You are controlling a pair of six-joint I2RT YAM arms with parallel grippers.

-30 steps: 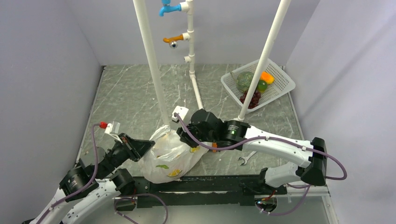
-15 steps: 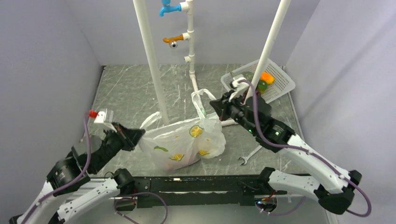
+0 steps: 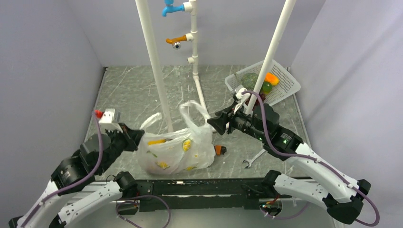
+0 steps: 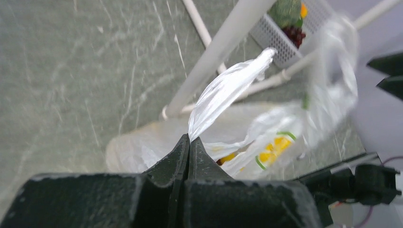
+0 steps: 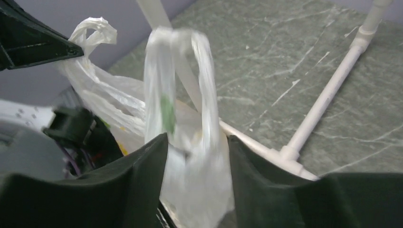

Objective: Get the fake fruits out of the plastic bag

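Note:
The plastic bag (image 3: 178,151), thin white with lemon prints, slumps on the table near the front edge. A yellow fruit (image 3: 157,141) shows through its skin, and a yellow-orange patch (image 4: 227,157) shows at its mouth; the other fake fruits are hidden inside. My left gripper (image 3: 138,137) (image 4: 189,138) is shut on the bag's left handle (image 4: 223,92). The right gripper (image 3: 212,122) (image 5: 197,138) is open just right of the bag. The bag's right handle loop (image 5: 183,95), blurred, hangs loose between its fingers without being pinched.
A white basket (image 3: 285,88) at the back right holds a green melon (image 3: 248,80) and an orange piece. Three white pipes (image 3: 153,61) rise from the table. A wrench (image 3: 252,159) and a small orange item (image 3: 217,150) lie right of the bag.
The right gripper, which was shut on the raised right handle, has opened and risen. The bag has sagged and shifted left. The left gripper keeps its hold.

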